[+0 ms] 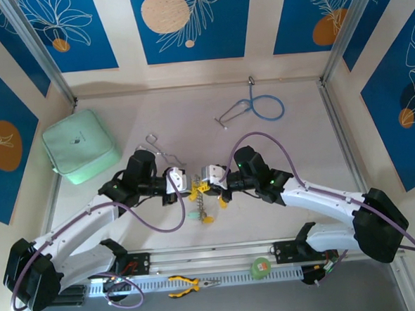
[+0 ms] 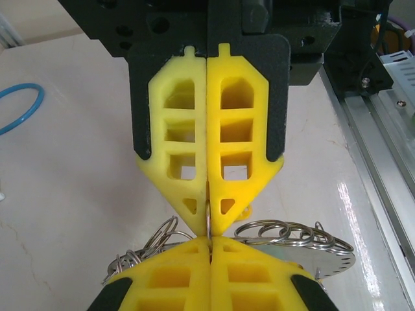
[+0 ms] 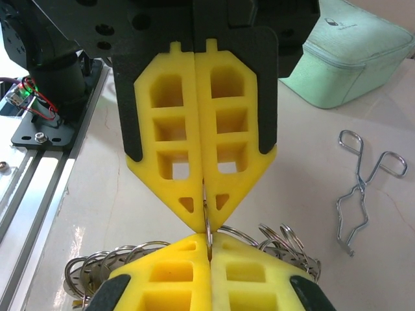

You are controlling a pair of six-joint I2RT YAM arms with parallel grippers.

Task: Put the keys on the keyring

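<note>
My two grippers meet tip to tip over the middle of the table, the left gripper (image 1: 193, 190) and the right gripper (image 1: 204, 187). In the left wrist view my left gripper (image 2: 211, 238) is shut on a thin silver split ring (image 2: 209, 221), seen edge-on. The right gripper's fingers (image 2: 237, 188) pinch the same ring from above. The right wrist view mirrors this, with my right gripper (image 3: 209, 236) shut on that ring (image 3: 207, 217). Just beneath lies the keyring (image 2: 324, 259), a silvery disc fringed with small rings (image 3: 285, 240). A yellow key head (image 2: 245, 210) peeks from behind the fingers, and another yellow key (image 1: 222, 201) lies nearby.
A mint-green pouch (image 1: 80, 146) sits at the back left, silver forceps (image 3: 360, 188) between it and the grippers. The blue stethoscope (image 1: 261, 108) lies at the back. Along the near rail (image 2: 382, 142) are yellow pliers (image 1: 191, 285) and a green roll (image 1: 260, 268).
</note>
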